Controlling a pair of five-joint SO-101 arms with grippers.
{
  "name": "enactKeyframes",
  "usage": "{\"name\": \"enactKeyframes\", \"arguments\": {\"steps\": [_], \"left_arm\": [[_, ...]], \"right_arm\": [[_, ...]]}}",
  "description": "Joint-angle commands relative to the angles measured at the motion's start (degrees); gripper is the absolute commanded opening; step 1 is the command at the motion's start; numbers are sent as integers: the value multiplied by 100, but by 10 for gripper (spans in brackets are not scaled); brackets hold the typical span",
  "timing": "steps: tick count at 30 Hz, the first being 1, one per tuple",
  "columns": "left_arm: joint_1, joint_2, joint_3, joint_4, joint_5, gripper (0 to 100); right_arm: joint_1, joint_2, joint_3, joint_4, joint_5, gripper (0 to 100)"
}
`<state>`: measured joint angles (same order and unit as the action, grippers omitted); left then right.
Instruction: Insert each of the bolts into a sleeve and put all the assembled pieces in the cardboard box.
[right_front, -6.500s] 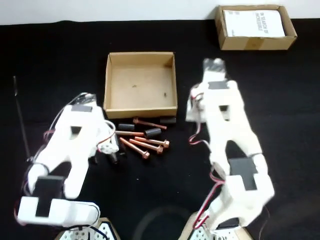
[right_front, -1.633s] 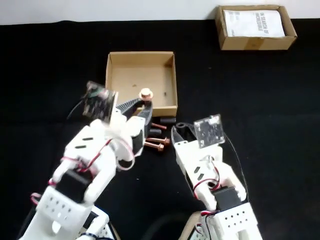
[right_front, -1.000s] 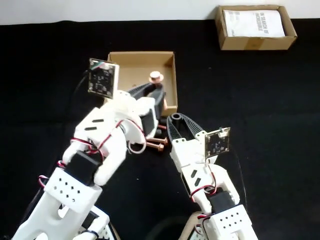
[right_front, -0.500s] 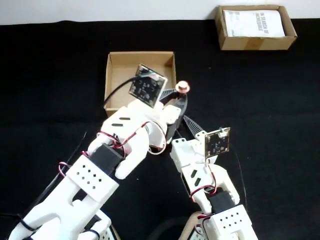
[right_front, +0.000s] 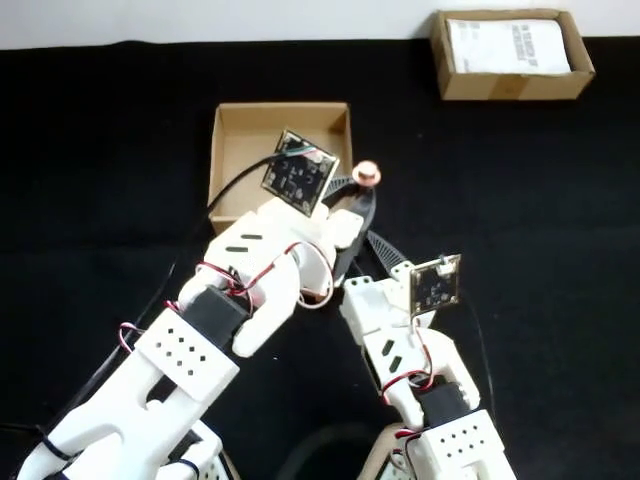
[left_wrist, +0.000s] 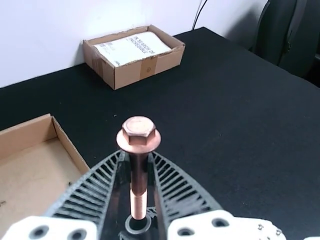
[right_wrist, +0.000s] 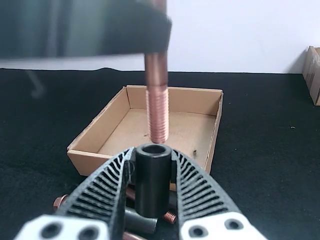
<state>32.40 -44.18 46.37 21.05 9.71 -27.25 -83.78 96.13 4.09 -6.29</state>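
Stock: left claw (left_wrist: 137, 162) grips bolt (left_wrist: 138, 137); right claw (right_wrist: 152, 157) grips sleeve (right_wrist: 152, 182).
Centre your bolt tip over the sleeve mouth, then lower straight.

Black desk (right_front: 560, 250) runs back to white wall (left_wrist: 60, 20). Far corner: carton of printed sheets (right_front: 511, 55). Dark chair (left_wrist: 292, 30) beyond desk edge.

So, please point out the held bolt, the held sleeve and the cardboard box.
bolt (left_wrist: 138, 137), left wrist view, on its hexagonal head.
sleeve (right_wrist: 152, 180), right wrist view, on its black side.
cardboard box (right_wrist: 190, 100), right wrist view, on its far wall.
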Motion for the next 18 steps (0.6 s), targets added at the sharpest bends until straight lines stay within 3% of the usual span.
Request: {"name": "enactKeyframes", "arguments": {"steps": [1, 11, 18], "left_arm": [[145, -40, 84, -53, -9, 9], [365, -48, 549, 35, 18, 9], [400, -48, 532, 1081, 0, 21]], "right_arm": [[-31, -92, 233, -92, -44, 7], [-22, -92, 66, -92, -26, 7], [-22, -92, 57, -92, -26, 7]]}}
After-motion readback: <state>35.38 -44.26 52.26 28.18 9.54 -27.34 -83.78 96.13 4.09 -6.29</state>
